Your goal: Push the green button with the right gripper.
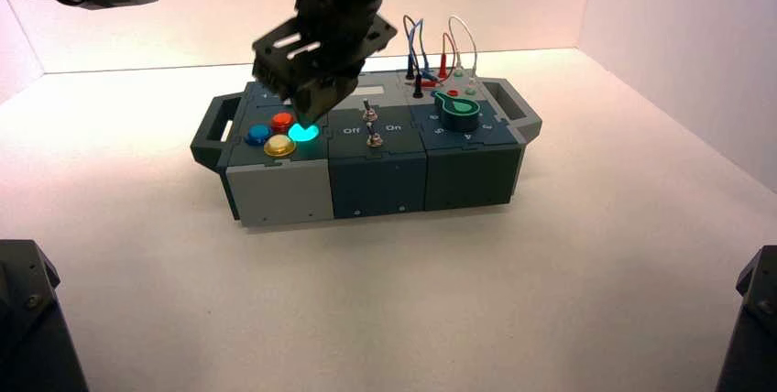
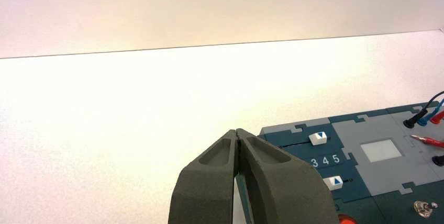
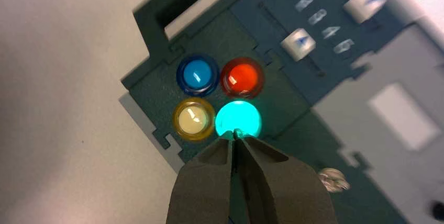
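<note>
Green button [image 3: 238, 119]: lit, being touched at its edge by closed fingertips.
Right gripper [image 3: 235, 134]: fingers being held closed, empty.
Left gripper [image 2: 238, 132]: being held aloft, fingers closed.

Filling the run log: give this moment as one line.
right gripper: shut, tips at green button | green button: glowing | left gripper: shut, idle beside box

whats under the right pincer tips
The lit green button sits under the closed right pincer, whose tips meet its near edge. In the high view the pincer covers part of the button.
</note>
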Tool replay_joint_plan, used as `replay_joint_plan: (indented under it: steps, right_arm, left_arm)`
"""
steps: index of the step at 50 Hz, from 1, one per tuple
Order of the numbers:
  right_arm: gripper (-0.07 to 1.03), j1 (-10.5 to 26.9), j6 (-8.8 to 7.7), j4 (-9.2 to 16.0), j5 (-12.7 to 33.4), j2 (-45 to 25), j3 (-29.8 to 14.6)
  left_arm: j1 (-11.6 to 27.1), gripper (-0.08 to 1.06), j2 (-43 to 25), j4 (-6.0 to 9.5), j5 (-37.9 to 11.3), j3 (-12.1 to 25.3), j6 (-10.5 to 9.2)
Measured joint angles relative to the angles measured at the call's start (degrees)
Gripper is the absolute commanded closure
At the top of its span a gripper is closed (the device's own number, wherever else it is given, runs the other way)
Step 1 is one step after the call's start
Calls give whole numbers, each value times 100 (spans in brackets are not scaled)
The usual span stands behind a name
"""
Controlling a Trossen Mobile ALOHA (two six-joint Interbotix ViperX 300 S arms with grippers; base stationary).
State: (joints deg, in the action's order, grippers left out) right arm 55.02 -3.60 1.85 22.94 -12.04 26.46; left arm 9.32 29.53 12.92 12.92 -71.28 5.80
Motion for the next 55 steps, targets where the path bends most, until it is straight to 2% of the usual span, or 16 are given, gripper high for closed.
replay_joint_plan:
  steps: [8, 19, 36, 55]
  right_arm:
    - [99, 0, 9, -44, -18, 264, 0]
    - [99, -158, 26, -79, -413, 606, 211]
    - [99, -1081, 105, -9, -1143, 1389, 1002]
    - [99, -1986, 105, 158, -1767, 2162, 1749]
  left_arm:
    - [0, 101, 9, 9, 9, 0, 0]
    - [0, 101, 9, 0, 9, -9, 0]
    - [0, 101, 18, 0, 0, 0, 9]
    - [0, 101, 18, 0, 9, 0, 0]
